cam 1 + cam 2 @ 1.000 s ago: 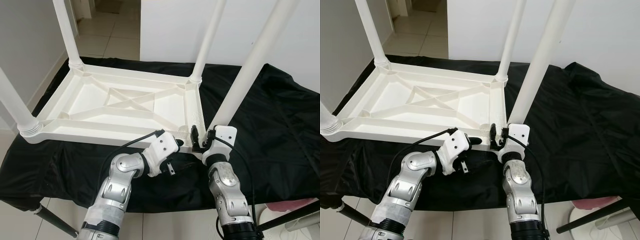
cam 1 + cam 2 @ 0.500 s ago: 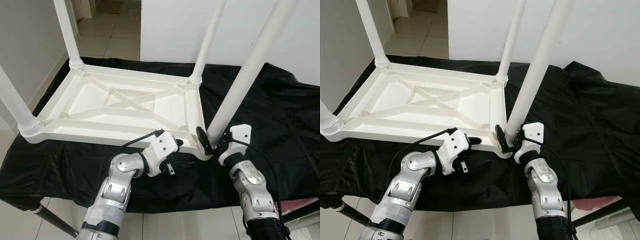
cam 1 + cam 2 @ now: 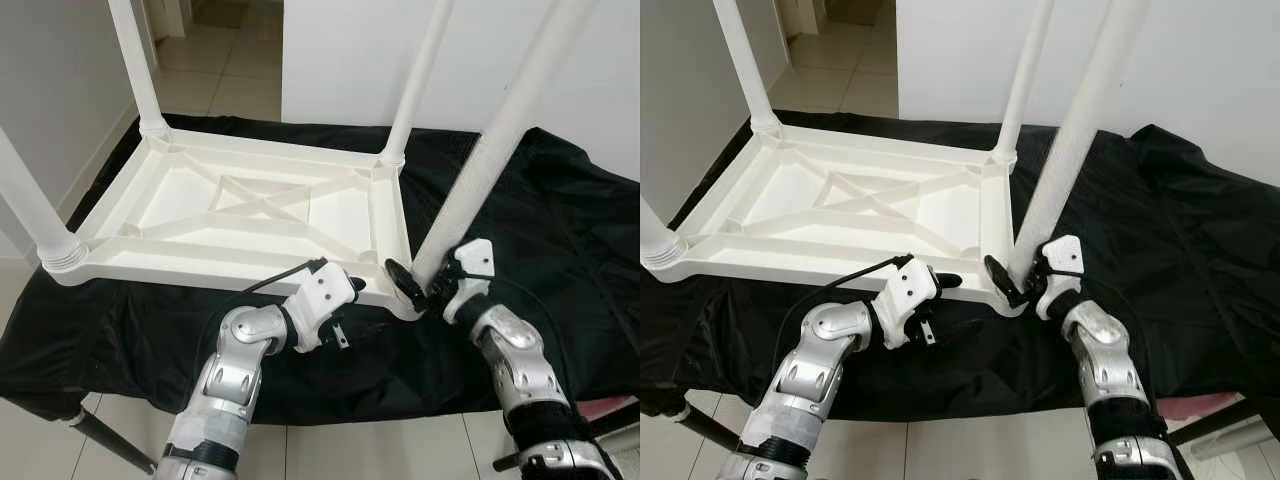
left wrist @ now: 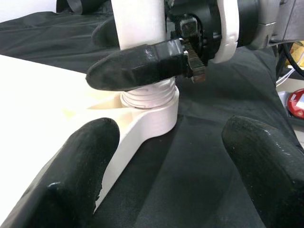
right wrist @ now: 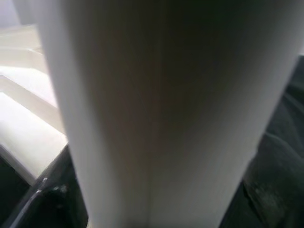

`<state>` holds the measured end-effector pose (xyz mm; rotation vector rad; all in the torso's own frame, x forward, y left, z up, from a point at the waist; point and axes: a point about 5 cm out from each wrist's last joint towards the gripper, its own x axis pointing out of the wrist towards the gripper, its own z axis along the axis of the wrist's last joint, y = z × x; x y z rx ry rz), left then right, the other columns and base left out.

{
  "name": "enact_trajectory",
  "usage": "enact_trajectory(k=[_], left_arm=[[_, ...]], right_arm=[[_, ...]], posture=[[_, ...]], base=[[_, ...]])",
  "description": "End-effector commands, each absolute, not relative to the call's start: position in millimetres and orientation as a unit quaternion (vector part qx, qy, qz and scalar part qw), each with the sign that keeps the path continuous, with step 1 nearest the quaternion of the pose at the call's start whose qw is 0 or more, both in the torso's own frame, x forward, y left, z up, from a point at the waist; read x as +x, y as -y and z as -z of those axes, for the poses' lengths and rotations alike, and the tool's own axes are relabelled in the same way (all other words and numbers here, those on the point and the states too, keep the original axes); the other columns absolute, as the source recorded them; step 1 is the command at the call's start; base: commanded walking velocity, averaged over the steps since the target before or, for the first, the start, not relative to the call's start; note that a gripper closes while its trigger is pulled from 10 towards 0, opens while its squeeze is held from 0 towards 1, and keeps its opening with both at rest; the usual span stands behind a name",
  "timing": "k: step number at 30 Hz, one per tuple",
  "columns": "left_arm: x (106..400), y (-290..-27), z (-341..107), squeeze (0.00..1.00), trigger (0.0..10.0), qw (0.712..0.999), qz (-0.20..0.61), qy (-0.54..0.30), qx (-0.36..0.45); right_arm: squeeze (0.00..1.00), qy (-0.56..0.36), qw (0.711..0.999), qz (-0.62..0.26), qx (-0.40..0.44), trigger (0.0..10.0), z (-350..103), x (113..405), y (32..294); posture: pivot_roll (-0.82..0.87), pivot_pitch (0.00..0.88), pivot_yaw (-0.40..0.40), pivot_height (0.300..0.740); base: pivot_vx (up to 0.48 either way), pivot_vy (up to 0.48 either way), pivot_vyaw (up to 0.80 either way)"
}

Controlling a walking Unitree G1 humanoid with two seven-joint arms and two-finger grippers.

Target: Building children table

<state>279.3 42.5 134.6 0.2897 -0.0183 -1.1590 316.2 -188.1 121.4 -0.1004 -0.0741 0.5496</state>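
While the white children's table (image 3: 250,215) lies upside down on a tabletop draped in black cloth (image 3: 560,230), its underside with ribs and a crossed brace faces up and its four legs point upward. Its long axis runs from the robot's left to its right, and the near long rim sits just above the two arms. The near right leg (image 3: 490,150) rises from the corner socket (image 4: 152,102) and leans a little to the right as it climbs out of the top of the head views.

The right end effector (image 3: 428,283) is at the foot of this leg, just above the threaded collar, with its two black fingers (image 4: 137,66) clamped on the leg, one on each side. In the right wrist view the white tube (image 5: 161,114) stands very close and blurred, with the ribbed underside pale beside it.

The left end effector (image 3: 345,305) is at the near rim of the children's table, a little to the left of that corner. Its fingers (image 4: 78,175) are spread apart and hold nothing; in the left wrist view one finger lies against the white rim and the other hangs over the black cloth, both aimed at the socket
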Motion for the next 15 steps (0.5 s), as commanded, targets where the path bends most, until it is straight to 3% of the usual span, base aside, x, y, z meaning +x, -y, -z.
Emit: enact_trajectory(k=[1,3,4,15], left_arm=[[288.8,-44.2,-136.8,0.00,10.0,0.884,0.448,0.021,0.133],[288.8,-44.1,-137.0,0.00,10.0,0.884,0.448,0.022,0.134],[289.5,-44.7,-137.5,0.00,10.0,0.884,0.447,0.022,0.134],[289.5,-44.8,-137.8,0.00,10.0,0.888,0.441,0.024,0.131]], right_arm=[[0.00,0.020,0.955,-0.289,-0.058,0.9,-115.5,317.1,187.2],[0.00,0.017,0.954,-0.293,-0.060,0.9,-114.5,317.3,186.8],[0.00,0.016,0.951,-0.304,-0.056,0.0,-111.7,315.9,185.2],[0.00,0.021,0.952,-0.303,-0.042,0.0,-107.1,312.7,186.6]], posture=[[-0.02,0.000,-0.064,0.740],[-0.02,0.000,-0.064,0.740],[-0.01,0.000,-0.068,0.740],[-0.01,0.000,-0.075,0.740]], base=[[0.000,0.000,0.00],[0.000,0.000,0.00],[0.000,0.000,0.00],[0.000,0.000,0.00]])
